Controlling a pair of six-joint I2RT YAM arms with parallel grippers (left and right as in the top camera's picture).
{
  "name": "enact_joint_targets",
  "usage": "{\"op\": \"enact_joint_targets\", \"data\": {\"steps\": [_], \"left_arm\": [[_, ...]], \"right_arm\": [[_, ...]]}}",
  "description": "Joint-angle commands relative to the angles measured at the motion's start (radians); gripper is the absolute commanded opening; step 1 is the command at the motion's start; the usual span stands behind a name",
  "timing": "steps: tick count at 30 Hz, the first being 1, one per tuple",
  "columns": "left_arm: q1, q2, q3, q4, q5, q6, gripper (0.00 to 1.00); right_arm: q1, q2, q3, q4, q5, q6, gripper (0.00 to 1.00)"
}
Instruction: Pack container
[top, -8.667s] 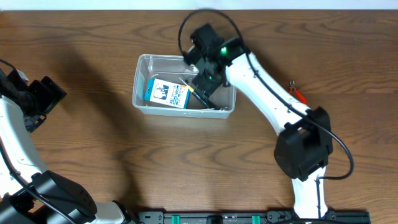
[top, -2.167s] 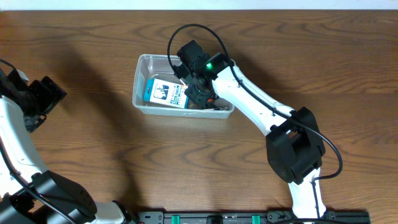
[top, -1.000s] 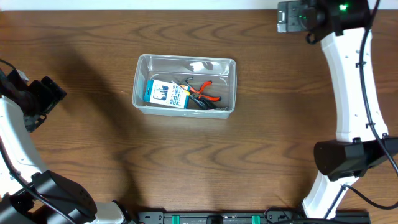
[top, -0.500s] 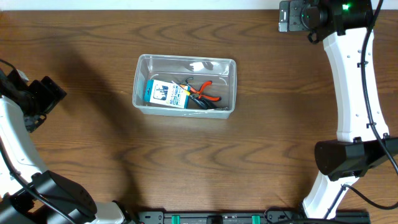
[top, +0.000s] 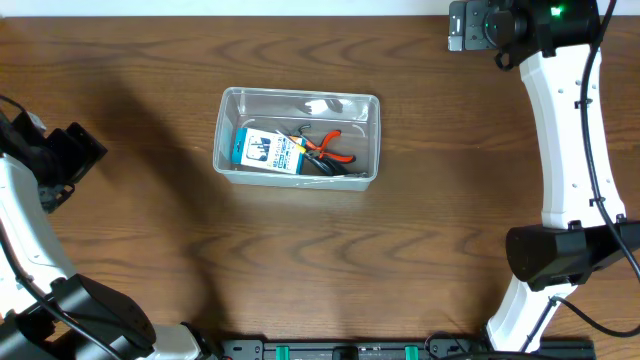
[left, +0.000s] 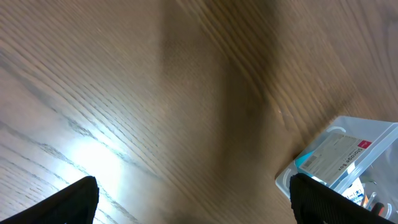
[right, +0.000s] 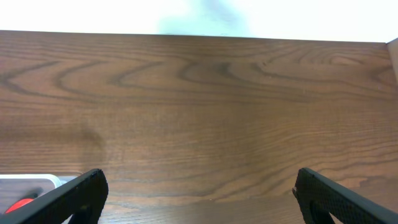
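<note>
Spanning everything, the tabletop (top: 300, 280) carries the container (top: 298, 93). The left gripper (left: 199, 202) and right gripper (right: 199, 196) hang spread and empty, well away from the container. Inside it lie a box (top: 268, 150) and pliers (top: 325, 147). Nothing else shows outside it, so packing looks about done.

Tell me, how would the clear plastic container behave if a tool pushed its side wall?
It would probably slide rather than tip: the container is low, wide and flat on the smooth wooden table. Its thin clear walls may flex when pushed. The blue-and-white box and red-handled pliers inside lie loose, so they might shift.
</note>
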Motion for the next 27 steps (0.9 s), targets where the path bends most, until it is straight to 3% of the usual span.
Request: {"op": "enact_joint_targets", "data": {"steps": [1,8,18,21,27], "left_arm": [[-0.004,-0.009,0.011,-0.003,-0.005,0.017,0.90],[-0.004,-0.009,0.011,-0.003,-0.005,0.018,0.91],[-0.004,-0.009,0.011,-0.003,-0.005,0.018,0.91],[-0.004,-0.009,0.011,-0.003,-0.005,0.018,0.90],[-0.004,-0.009,0.011,-0.003,-0.005,0.018,0.90]], "right_arm": [[-0.003,-0.008,0.005,-0.001,-0.004,0.012,0.99],[0.084,-0.164,0.005,-0.010,-0.004,0.012,0.99],[0.172,-0.615,-0.066,0.024,-0.031,0.002,0.99],[0.135,-0.788,-0.225,0.106,-0.068,0.009,0.99],[0.047,-1.170,-0.755,0.343,-0.106,0.009,0.99]]}}
